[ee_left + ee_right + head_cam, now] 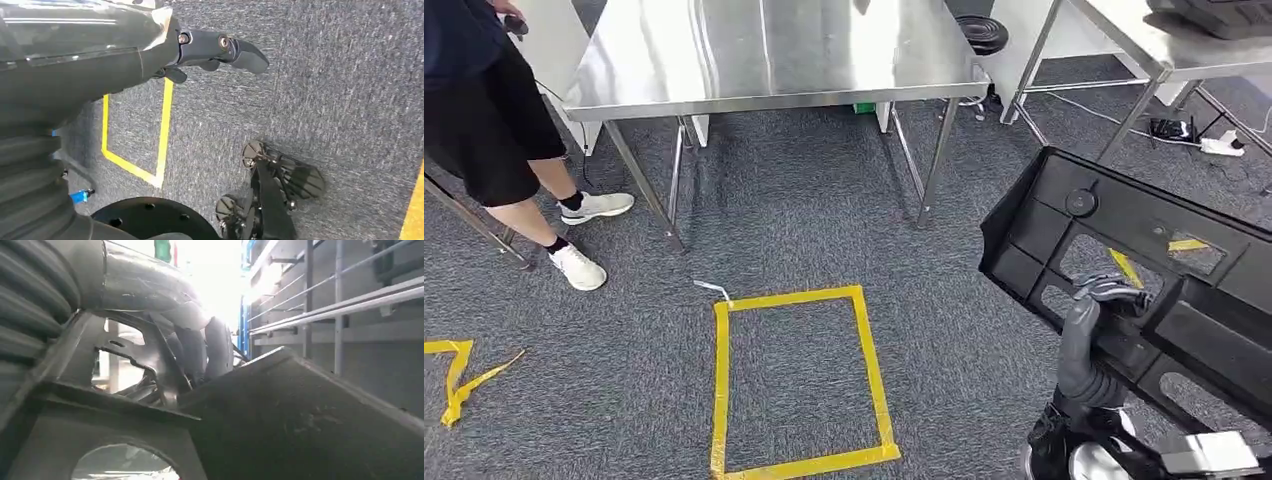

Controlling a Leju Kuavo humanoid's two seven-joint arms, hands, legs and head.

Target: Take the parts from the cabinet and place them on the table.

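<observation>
A large black plastic panel part (1144, 260) with several cut-outs hangs at the right of the head view. My right hand (1096, 310) grips it, fingers hooked through one opening. In the right wrist view the fingers (200, 347) curl over an edge of the black part (300, 425). The steel table (764, 50) stands ahead, its top bare. My left hand (215, 50) hangs over the carpet with its fingers stretched out and nothing in them.
A yellow tape rectangle (799, 380) marks the carpet in front of the table. A person (494, 120) in dark clothes and white shoes stands at the table's left end. A second steel table (1154, 40) is at the right, with cables and a power strip (1219, 145) under it.
</observation>
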